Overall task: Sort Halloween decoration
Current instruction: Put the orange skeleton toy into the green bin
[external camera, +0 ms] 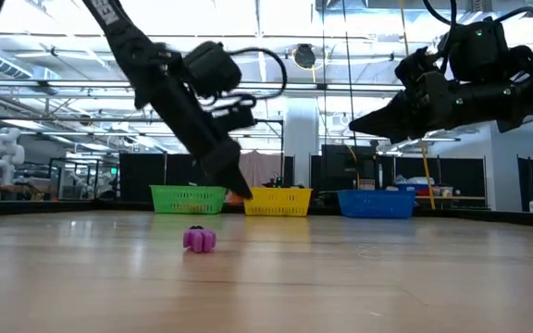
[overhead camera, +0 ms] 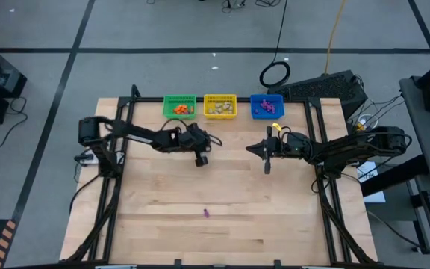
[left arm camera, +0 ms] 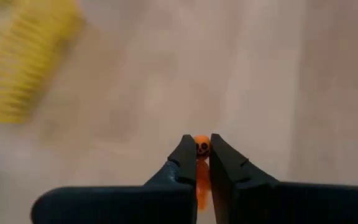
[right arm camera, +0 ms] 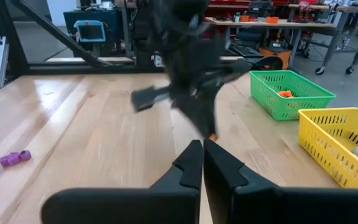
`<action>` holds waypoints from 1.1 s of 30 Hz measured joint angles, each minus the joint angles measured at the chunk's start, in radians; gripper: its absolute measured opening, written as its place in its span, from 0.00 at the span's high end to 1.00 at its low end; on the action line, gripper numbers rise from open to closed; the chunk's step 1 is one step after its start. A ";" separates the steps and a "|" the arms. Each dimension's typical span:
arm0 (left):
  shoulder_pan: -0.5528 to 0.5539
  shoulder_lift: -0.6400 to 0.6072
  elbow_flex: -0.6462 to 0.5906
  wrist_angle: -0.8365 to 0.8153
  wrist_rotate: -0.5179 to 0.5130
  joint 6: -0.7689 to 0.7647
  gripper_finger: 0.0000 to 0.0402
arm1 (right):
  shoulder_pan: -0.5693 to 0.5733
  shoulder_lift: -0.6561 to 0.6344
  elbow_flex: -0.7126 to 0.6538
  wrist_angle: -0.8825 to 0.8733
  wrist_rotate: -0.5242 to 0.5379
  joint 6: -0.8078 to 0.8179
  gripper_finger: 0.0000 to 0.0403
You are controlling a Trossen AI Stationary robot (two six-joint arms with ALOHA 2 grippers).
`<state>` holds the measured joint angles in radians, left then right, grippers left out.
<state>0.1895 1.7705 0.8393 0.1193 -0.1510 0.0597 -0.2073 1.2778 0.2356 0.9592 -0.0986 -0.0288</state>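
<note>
A tiny orange trinket with a dark skull face sits between the fingers of my left gripper, which hangs above the table's middle, short of the yellow basket. One purple trinket lies on the wood toward the near edge, also clear in the low view. The green basket holds orange pieces, the yellow basket pale ones, and the blue basket purple ones. My right gripper is shut and empty, raised right of centre. My left gripper pinches the orange trinket between its two fingers at their free ends, with the skull face showing in the gap. The fingers slant down at the table. The trinket is lifted clear of the wood.
The three baskets stand in a row along the far edge. A black metal frame runs along the table's left and right sides. A ring-shaped cable lies on the floor beyond. Bare wood stretches around the purple trinket.
</note>
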 joint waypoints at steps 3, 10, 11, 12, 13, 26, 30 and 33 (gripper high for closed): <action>0.037 -0.077 0.002 -0.075 -0.035 0.002 0.98 | 0.000 0.000 0.000 0.001 0.000 0.003 1.00; 0.191 -0.222 0.003 -0.174 -0.113 -0.002 0.98 | 0.000 0.000 0.000 -0.007 0.001 0.021 1.00; 0.222 -0.232 0.003 -0.191 -0.114 -0.016 0.98 | 0.000 0.000 0.000 -0.006 0.001 0.021 1.00; 0.253 -0.236 0.003 -0.195 -0.113 -0.023 0.98 | 0.000 0.000 0.000 -0.006 0.001 0.023 1.00; 0.286 -0.237 0.003 -0.191 -0.102 -0.025 0.98 | 0.000 0.000 0.000 -0.005 0.001 0.030 1.00; 0.618 -0.201 0.005 -0.140 0.094 0.008 0.99 | 0.001 0.004 0.000 -0.021 0.001 0.065 1.00; 0.653 -0.201 0.024 -0.150 0.148 0.008 0.99 | 0.001 0.004 0.000 -0.021 0.001 0.070 1.00; 0.656 -0.201 0.035 -0.163 0.154 0.021 0.99 | 0.001 0.004 0.000 -0.021 0.002 0.070 1.00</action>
<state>0.8459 1.5698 0.8740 -0.0440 0.0035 0.0804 -0.2066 1.2816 0.2356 0.9379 -0.0971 0.0410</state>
